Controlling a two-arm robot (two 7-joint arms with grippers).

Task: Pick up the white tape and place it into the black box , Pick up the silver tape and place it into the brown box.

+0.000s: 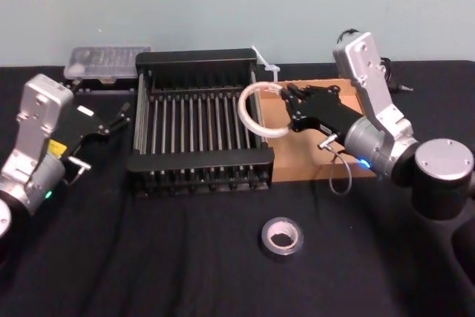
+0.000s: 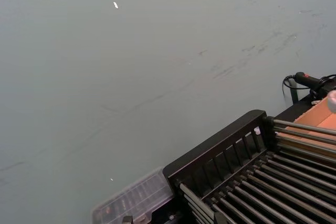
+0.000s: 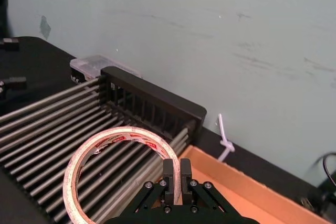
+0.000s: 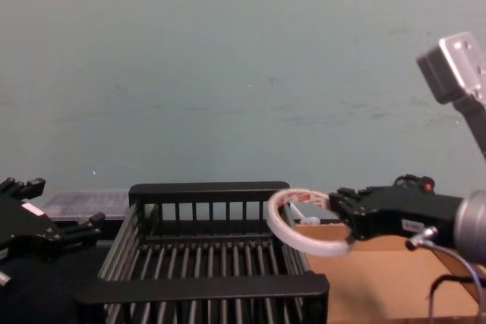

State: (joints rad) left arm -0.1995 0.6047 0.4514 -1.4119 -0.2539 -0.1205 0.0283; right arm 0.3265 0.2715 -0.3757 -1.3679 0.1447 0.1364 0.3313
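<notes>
My right gripper [image 1: 288, 102] is shut on the rim of the white tape [image 1: 243, 109], holding the ring upright above the right edge of the black box [image 1: 197, 57]. The right wrist view shows both fingers [image 3: 169, 174] pinching the roll [image 3: 126, 132] over the slatted bars [image 3: 47, 124]. From the chest, the tape [image 4: 296, 239] hangs between the crate [image 4: 205, 190] and the brown box [image 4: 364, 278]. The brown box [image 1: 312, 150] adjoins the crate on its right. The silver tape [image 1: 263, 237] lies flat on the black cloth in front of both boxes. My left gripper [image 1: 113, 120] is parked open, left of the crate.
A clear plastic case [image 1: 104, 61] sits behind the crate's left corner. A white zip tie [image 1: 265, 64] lies behind the crate's right corner, and a black cable [image 1: 393, 79] behind the brown box. The wall stands close behind the table.
</notes>
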